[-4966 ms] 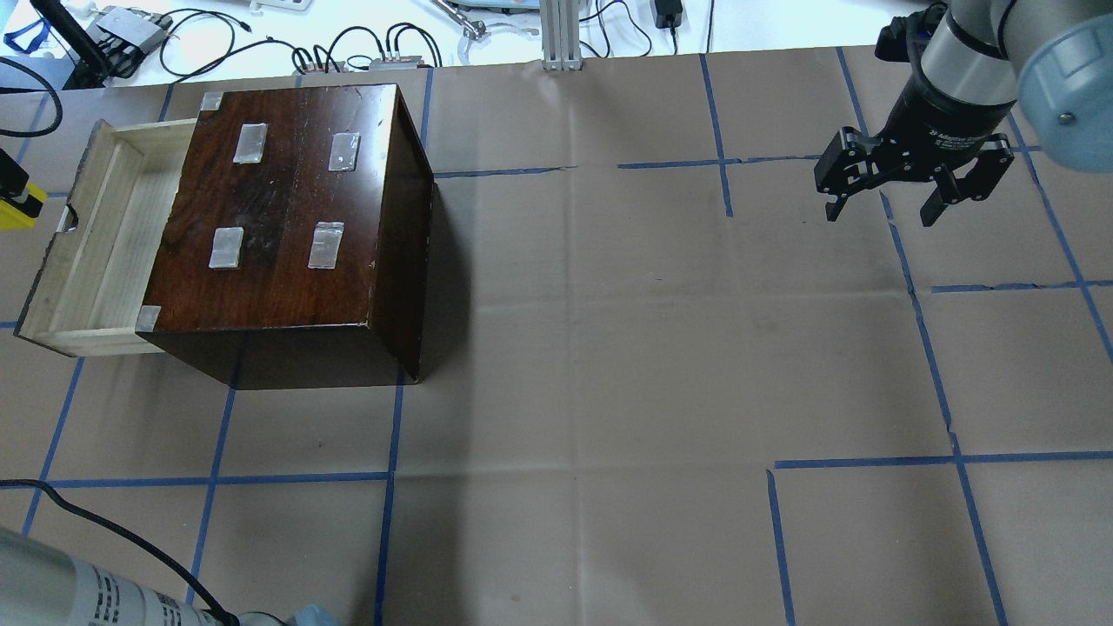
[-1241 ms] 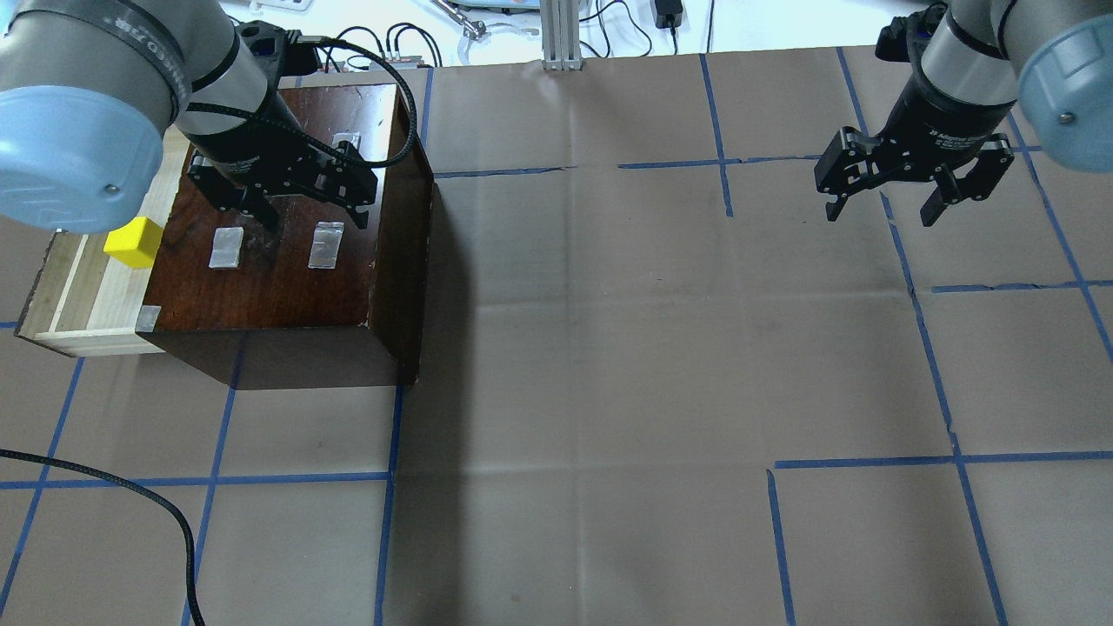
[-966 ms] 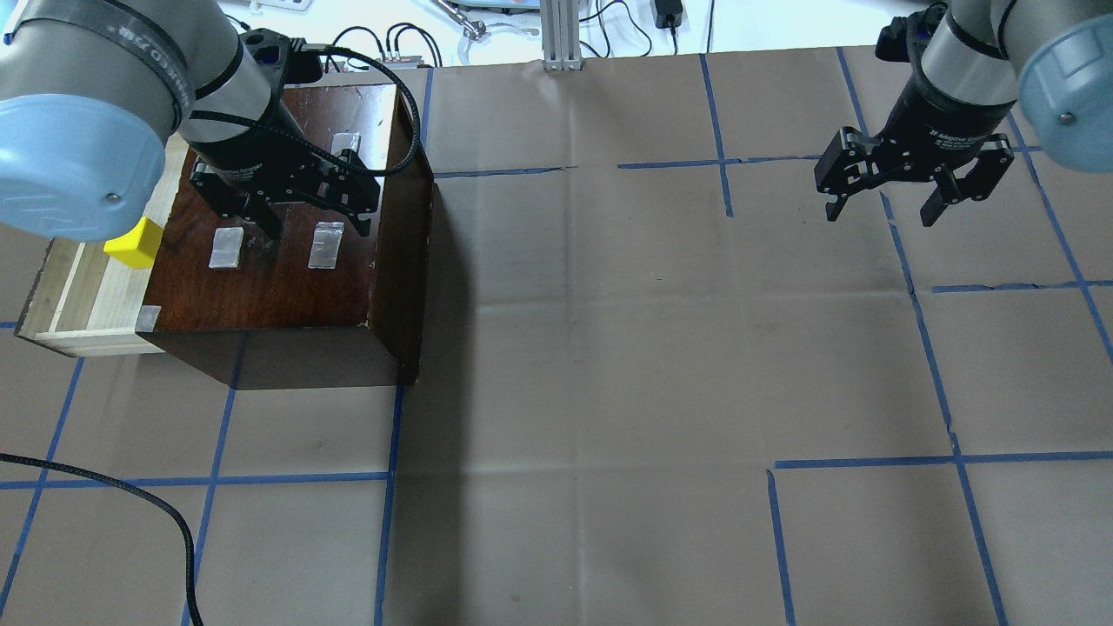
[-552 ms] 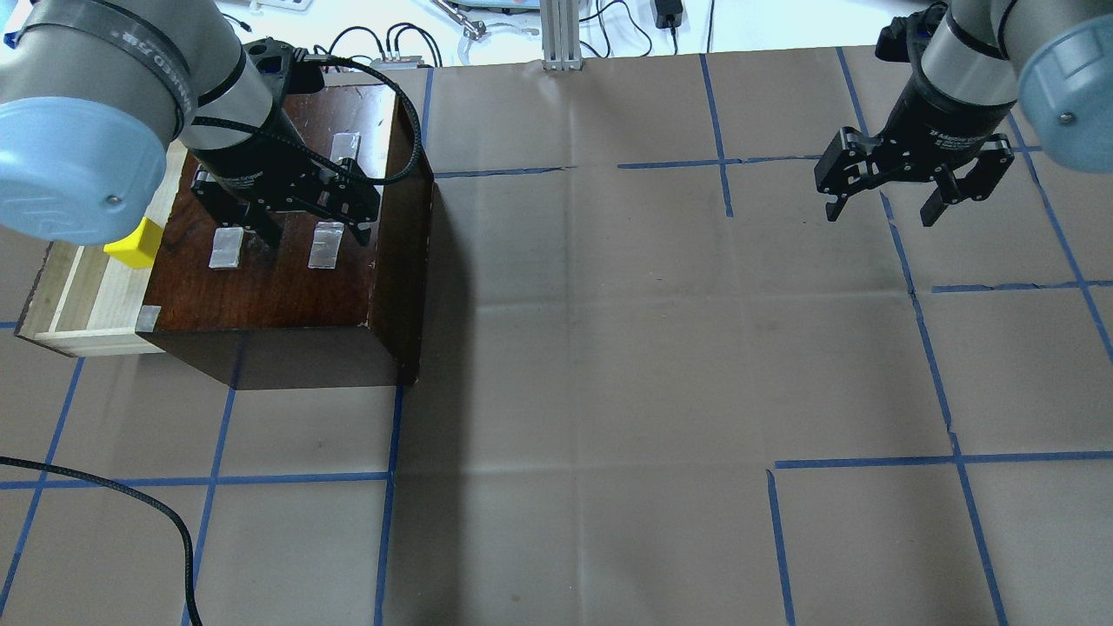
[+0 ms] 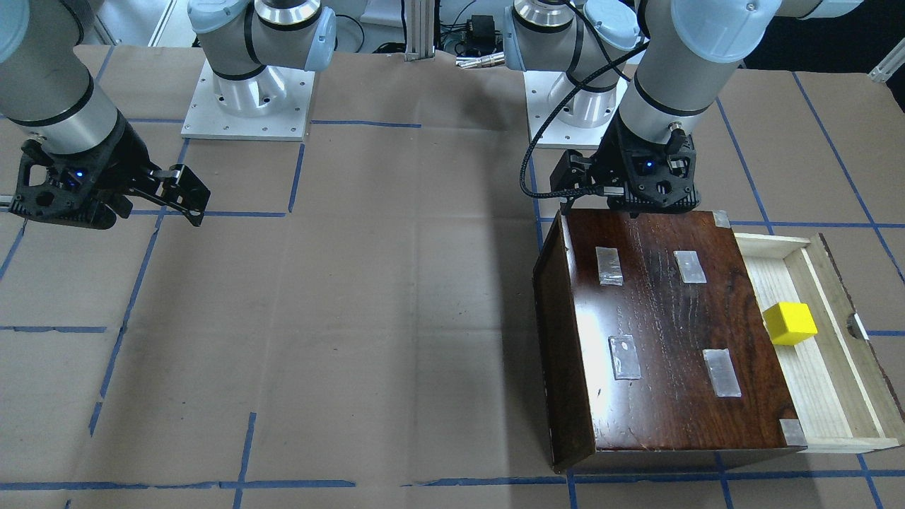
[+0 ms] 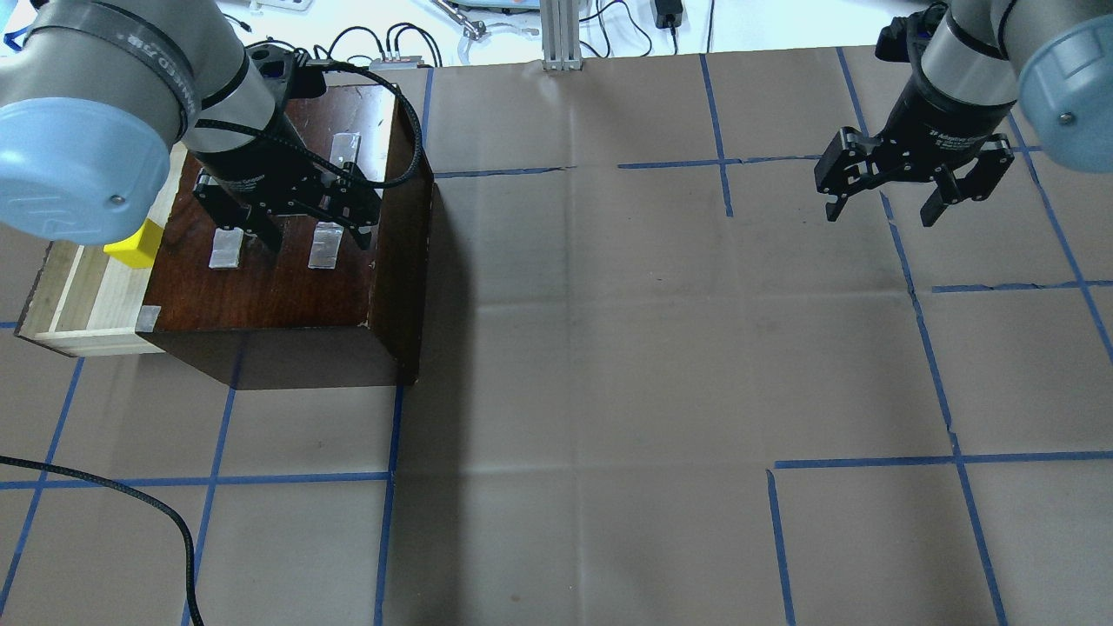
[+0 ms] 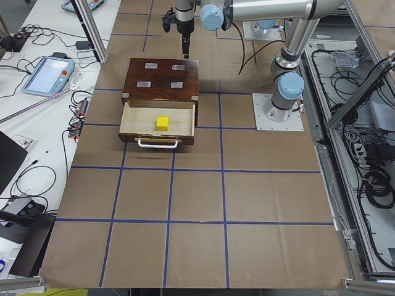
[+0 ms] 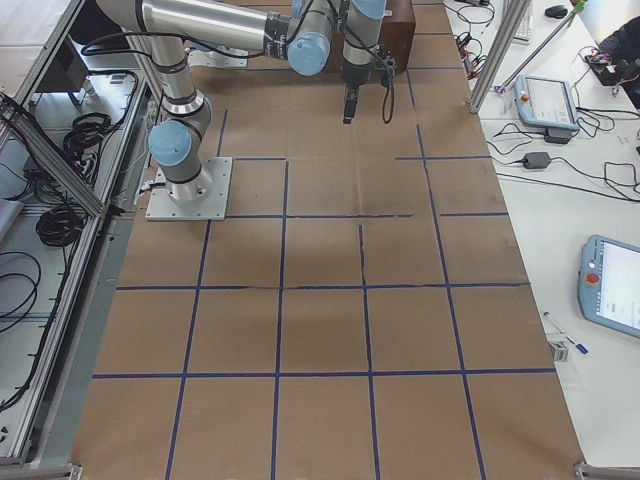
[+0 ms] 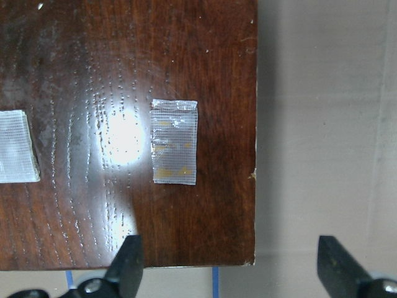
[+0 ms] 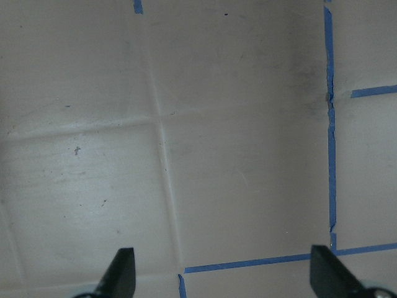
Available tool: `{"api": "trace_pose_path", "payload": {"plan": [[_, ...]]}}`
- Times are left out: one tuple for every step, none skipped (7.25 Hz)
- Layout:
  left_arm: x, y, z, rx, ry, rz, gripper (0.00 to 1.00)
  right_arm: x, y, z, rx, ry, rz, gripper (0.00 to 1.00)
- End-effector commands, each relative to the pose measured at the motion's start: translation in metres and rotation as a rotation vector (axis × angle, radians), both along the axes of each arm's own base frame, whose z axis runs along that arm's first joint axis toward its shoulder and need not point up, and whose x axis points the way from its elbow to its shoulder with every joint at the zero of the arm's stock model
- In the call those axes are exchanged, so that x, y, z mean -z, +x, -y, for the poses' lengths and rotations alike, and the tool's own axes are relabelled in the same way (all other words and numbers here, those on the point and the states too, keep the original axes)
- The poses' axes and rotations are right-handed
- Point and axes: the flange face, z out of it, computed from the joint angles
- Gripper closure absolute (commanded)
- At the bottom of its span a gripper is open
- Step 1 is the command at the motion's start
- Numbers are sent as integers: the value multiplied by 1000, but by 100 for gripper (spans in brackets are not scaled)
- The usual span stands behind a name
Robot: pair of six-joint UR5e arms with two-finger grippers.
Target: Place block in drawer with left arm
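Note:
The yellow block [image 5: 790, 323] lies free in the pulled-out drawer [image 5: 813, 385] of the dark wooden cabinet [image 5: 657, 332]. In the overhead view the block [image 6: 135, 244] shows half hidden under my left arm, in the drawer [image 6: 87, 296] at the left of the cabinet [image 6: 278, 278]. My left gripper [image 6: 317, 239] is open and empty above the cabinet top, well away from the block. The left wrist view shows the gripper [image 9: 231, 264] over a tape patch [image 9: 174, 142] near the cabinet's edge. My right gripper [image 6: 881, 215] is open and empty, far off over bare paper [image 10: 224, 270].
The table is covered in brown paper with a blue tape grid [image 6: 574, 391]. Cables and gear [image 6: 365, 48] lie beyond the far edge. The left arm's black cable [image 6: 130, 496] loops over the table's near left corner. The two arm bases [image 5: 247, 92] stand at the robot's side.
Five seconds ago the drawer was empty; now the block lies in it. Over the last second my open left gripper has barely moved over the cabinet top. The right arm is still.

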Motion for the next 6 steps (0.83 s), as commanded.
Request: {"api": "trace_pose_path", "payload": {"plan": [[4, 2, 2, -1, 8, 7, 1, 0, 0, 0, 1, 0, 0, 0], [5, 2, 5, -3, 4, 9, 1, 0, 0, 0, 0, 0, 0, 0], [4, 4, 6, -4, -1, 9, 1, 0, 0, 0, 0, 0, 0, 0], [4, 5, 6, -7, -1, 9, 1, 0, 0, 0, 0, 0, 0, 0], [10, 5, 10, -8, 10, 6, 1, 0, 0, 0, 0, 0, 0, 0], [10, 5, 12, -8, 7, 7, 1, 0, 0, 0, 1, 0, 0, 0]]}}
